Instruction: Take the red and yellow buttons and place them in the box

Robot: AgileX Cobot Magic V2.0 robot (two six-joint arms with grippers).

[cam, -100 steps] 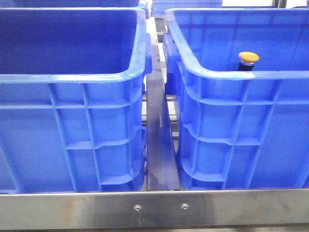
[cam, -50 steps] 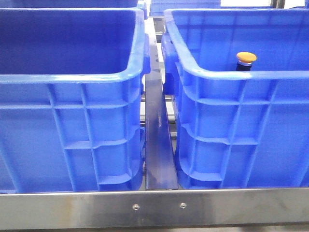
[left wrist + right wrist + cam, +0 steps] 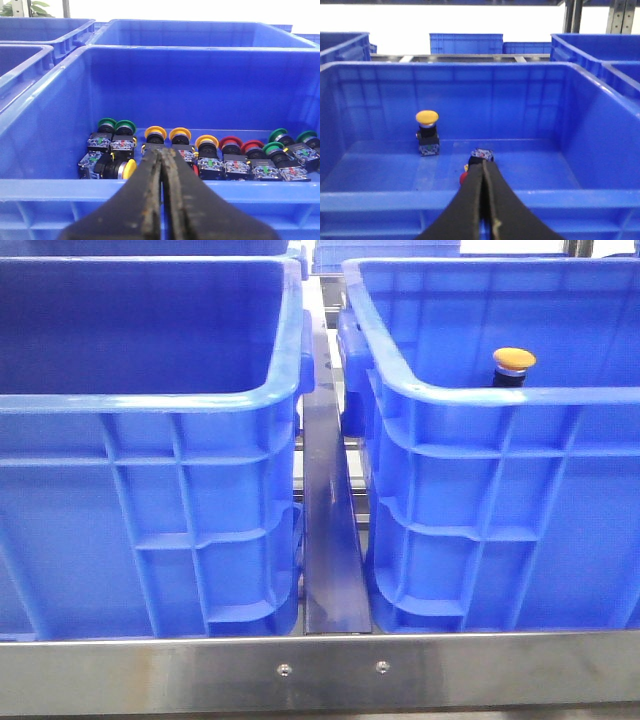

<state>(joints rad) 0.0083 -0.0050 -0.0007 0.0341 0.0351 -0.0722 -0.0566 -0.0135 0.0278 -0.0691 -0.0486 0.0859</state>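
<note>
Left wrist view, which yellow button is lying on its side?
The yellow button nearest the left claw, below the two green ones. Its cap faces sideways; the other three yellow ones stand upright.

Neither arm shows in the front view. From the wrist cameras, the left gripper (image 3: 162,165) has its two dark fingers (image 3: 142,200) pressed flat together, tips meeting in a narrow point with only a thin seam between them, and nothing is caught there. The right gripper (image 3: 482,167) looks the same: its black fingers (image 3: 502,210) are closed against each other, tapering to a blunt tip, holding nothing. Both point forward and roughly level.
</note>
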